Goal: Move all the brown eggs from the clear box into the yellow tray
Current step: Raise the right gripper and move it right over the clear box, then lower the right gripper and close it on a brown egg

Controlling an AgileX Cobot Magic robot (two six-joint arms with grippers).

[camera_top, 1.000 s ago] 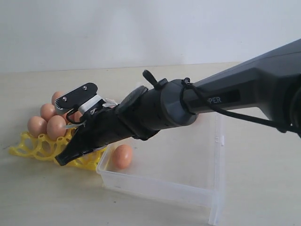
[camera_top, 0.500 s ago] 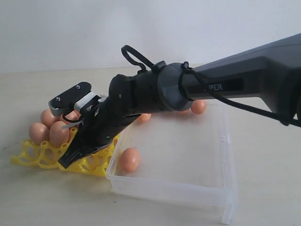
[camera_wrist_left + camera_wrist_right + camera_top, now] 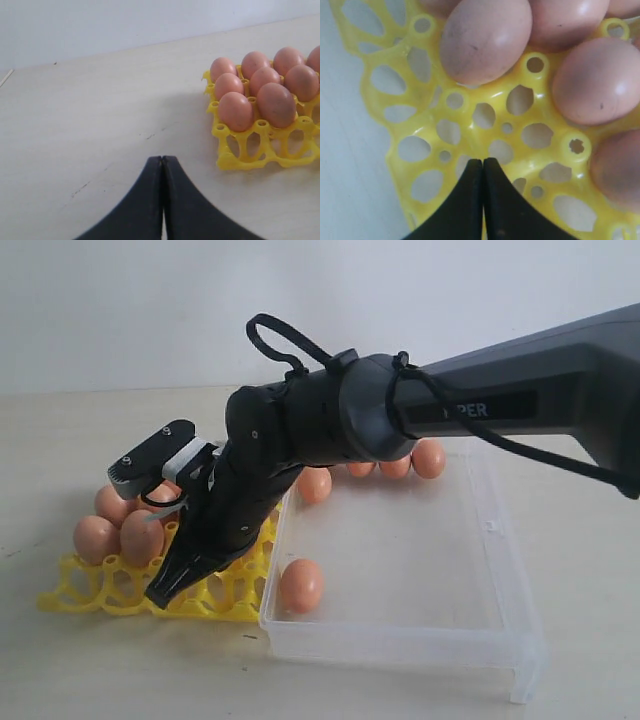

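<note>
Right gripper [image 3: 483, 161]: jaws pressed together, holding nothing, tips over bare cups of the yellow tray [image 3: 432, 107]. Just beyond the tips, seated brown eggs [image 3: 485, 37] fill the neighbouring cups. Farther off, behind the wrist, the clear box [image 3: 400, 645] holds a lone egg [image 3: 301, 585] near its front wall and several more along its far wall. The eggs are judged light, rigid, smooth and brittle, best gripped gently across the widest girth. Left gripper [image 3: 162, 158], likewise closed, hangs apart from the tray.
</note>
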